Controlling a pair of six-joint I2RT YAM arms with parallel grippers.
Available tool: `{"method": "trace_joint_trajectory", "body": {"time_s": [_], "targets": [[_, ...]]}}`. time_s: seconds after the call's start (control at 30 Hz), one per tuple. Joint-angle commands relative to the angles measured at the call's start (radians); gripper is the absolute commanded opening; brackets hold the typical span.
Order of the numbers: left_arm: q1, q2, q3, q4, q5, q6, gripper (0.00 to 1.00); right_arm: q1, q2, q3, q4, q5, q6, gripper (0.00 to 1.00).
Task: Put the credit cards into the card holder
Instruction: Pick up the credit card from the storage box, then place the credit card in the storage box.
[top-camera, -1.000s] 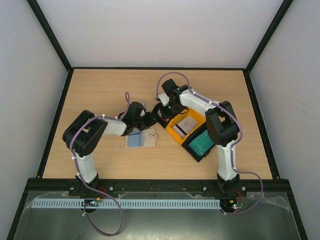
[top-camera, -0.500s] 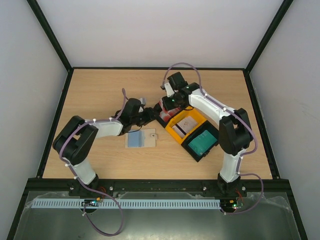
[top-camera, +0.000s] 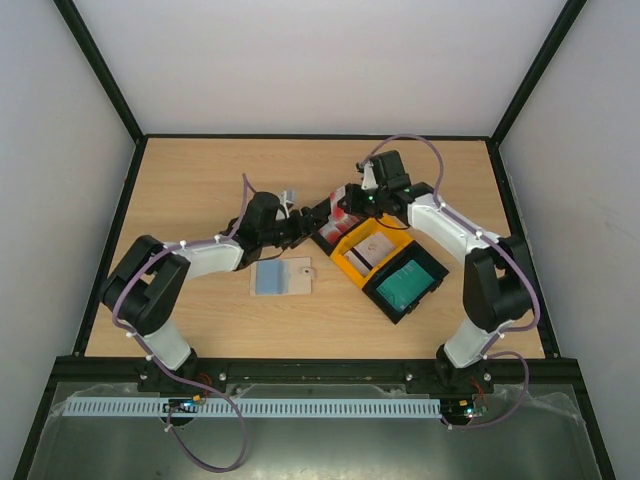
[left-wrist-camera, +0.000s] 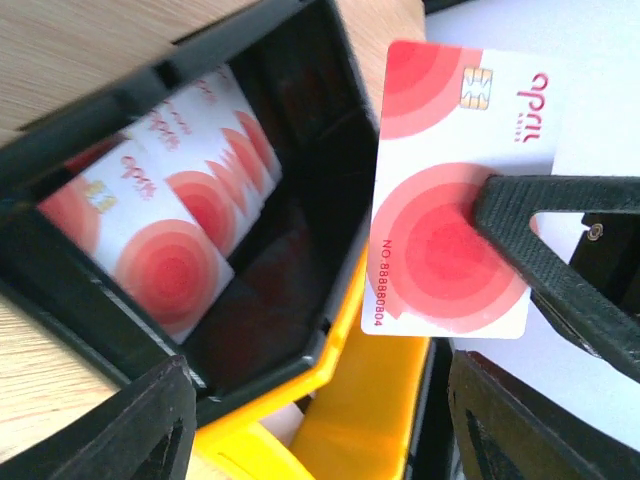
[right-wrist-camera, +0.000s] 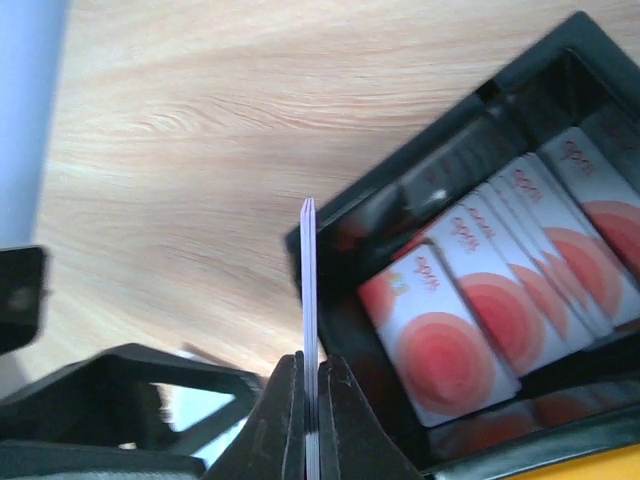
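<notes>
My right gripper is shut on a red-and-white credit card, seen edge-on and upright above the near rim of the tray's black compartment. The left wrist view shows that card's face with one right finger across it. My left gripper is open and empty just short of the card, facing it over the tray. Several more red-and-white cards lie in the black compartment. The card holder lies open on the table, greyish-blue inside, left of the tray. From above, both grippers meet at the tray's far-left corner.
The black-and-yellow tray lies slanted right of centre, with a whitish card in its yellow compartment and a teal card in its near one. Black frame rails edge the wooden table.
My right gripper has risen out of the black compartment with a card and its arm has swung right. My left gripper has risen with hardly any sideways movement, and its arm's elbow has swung left.
</notes>
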Motion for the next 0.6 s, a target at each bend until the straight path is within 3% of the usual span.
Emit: {"method": "trace_joint_trajectory", "body": {"time_s": [0.0,0.3,0.43,0.57], "targets": [[-0.001,0.008,0.058,0.076,0.093,-0.021,0.71,-0.024,-0.082,-0.054,0.154,-0.131,0.137,0.02],[-0.003,0.034,0.063,0.269,0.216,-0.123,0.75,-0.064,-0.16,-0.175,0.352,-0.353,0.304,0.02],[-0.003,0.03,0.061,0.288,0.229,-0.136,0.69,-0.084,-0.191,-0.229,0.474,-0.44,0.416,0.03],[-0.005,0.017,0.059,0.281,0.23,-0.123,0.56,-0.101,-0.217,-0.263,0.567,-0.494,0.514,0.06]]}}
